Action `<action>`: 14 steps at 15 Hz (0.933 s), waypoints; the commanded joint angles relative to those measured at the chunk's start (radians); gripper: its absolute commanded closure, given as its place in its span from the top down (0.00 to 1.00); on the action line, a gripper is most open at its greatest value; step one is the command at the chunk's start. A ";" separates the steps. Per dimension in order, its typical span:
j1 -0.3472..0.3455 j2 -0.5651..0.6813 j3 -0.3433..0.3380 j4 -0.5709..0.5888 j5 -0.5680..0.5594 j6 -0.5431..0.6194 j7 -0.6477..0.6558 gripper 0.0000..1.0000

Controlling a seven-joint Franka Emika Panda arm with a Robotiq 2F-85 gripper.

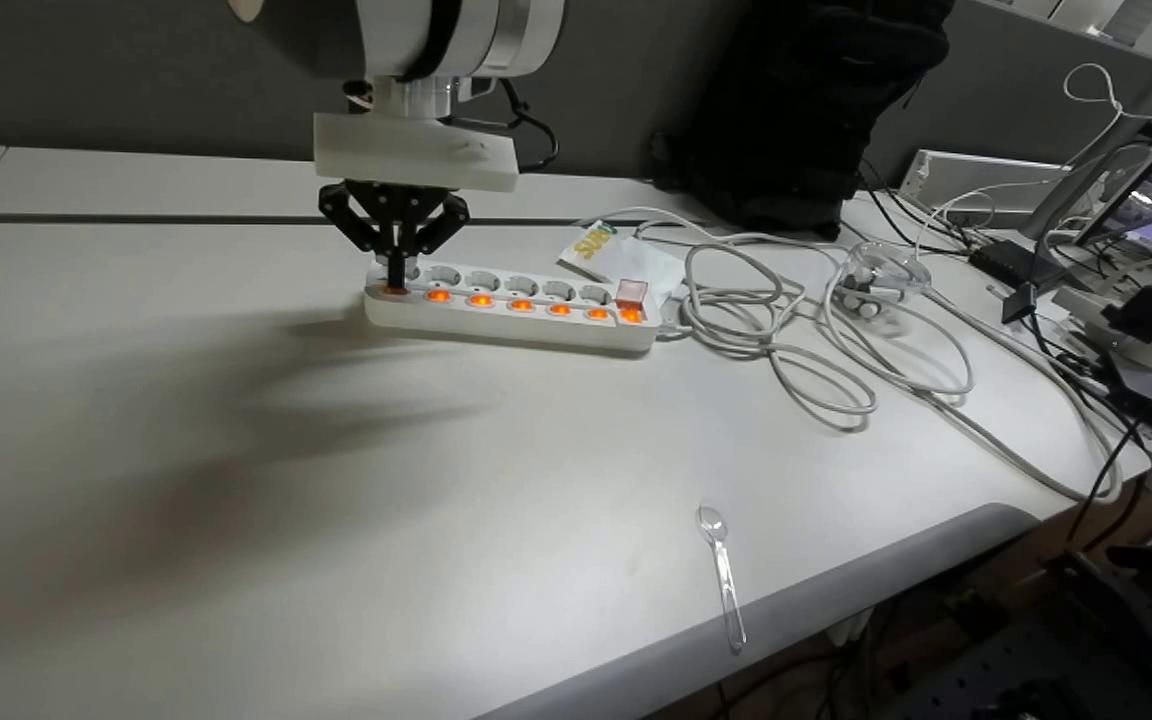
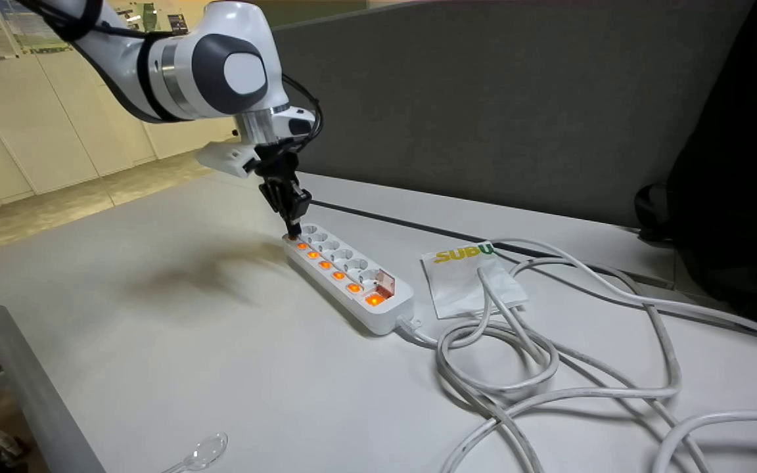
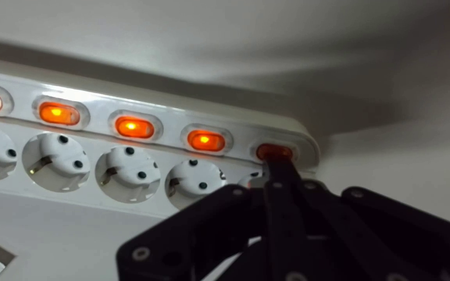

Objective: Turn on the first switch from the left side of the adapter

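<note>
The adapter, a long white power strip, lies on the table in both exterior views (image 1: 506, 322) (image 2: 345, 295) and fills the left of the wrist view (image 3: 171, 130). Its first switch (image 3: 266, 149), at the end away from the cord, looks dark red and unlit. The other switches (image 3: 206, 140) glow orange. My gripper (image 1: 396, 278) is shut and empty, pointing down; it also shows in the other views (image 2: 294, 230) (image 3: 279, 160). Its fingertips are at the first switch and cover part of it. They seem to touch it, but I cannot tell whether it is pressed.
A raised clear red cover (image 1: 632, 293) stands at the cord end of the strip. A white napkin (image 1: 641, 262) and a tangle of pale cables (image 1: 736, 320) lie beyond that end. A clear plastic spoon (image 1: 724, 575) lies by the table's edge. A black backpack (image 1: 796, 110) stands behind.
</note>
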 commanded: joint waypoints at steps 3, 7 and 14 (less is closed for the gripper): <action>-0.003 0.024 0.011 0.030 0.004 -0.010 -0.013 0.00; 0.013 0.039 0.001 0.037 -0.006 -0.013 0.004 0.00; 0.090 0.081 -0.055 0.060 -0.085 -0.032 0.058 0.00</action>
